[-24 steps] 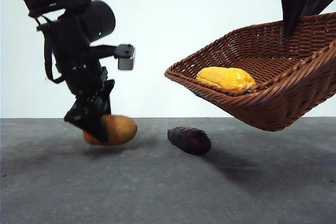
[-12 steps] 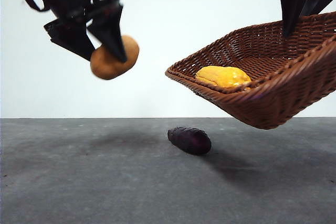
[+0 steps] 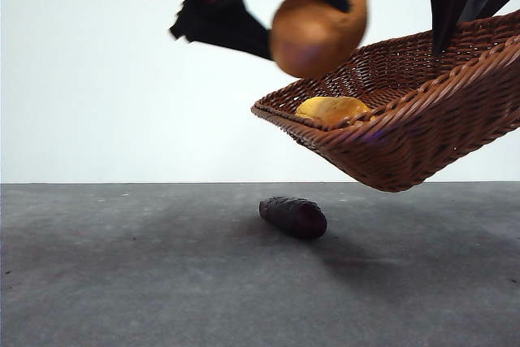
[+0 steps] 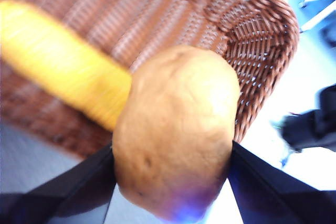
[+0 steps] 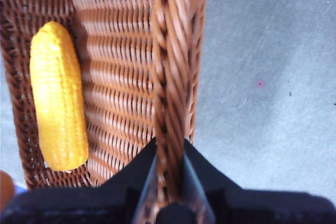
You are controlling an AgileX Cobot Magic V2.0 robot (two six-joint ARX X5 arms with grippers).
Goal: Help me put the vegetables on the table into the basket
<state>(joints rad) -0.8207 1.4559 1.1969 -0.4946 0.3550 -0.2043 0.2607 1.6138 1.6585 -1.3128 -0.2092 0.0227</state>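
Reddish-brown woven basket point(image 3: 422, 132) showing a braided rim. Corn cob point(image 5: 58, 95) glowing bright yellow with fine kernel rows. Potato point(image 3: 318, 26) looking plain orange-brown. Small vegetable point(image 3: 293, 217) showing glossy dark purple. Table point(image 3: 122, 282) looking dark grey, faintly speckled.

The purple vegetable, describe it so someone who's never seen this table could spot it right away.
Look at the grey table: one thing lies on it, below the low edge of the lifted basket. That is the purple vegetable, small, dark and glossy, unlike the yellow corn in the basket and the brown potato held in the air.
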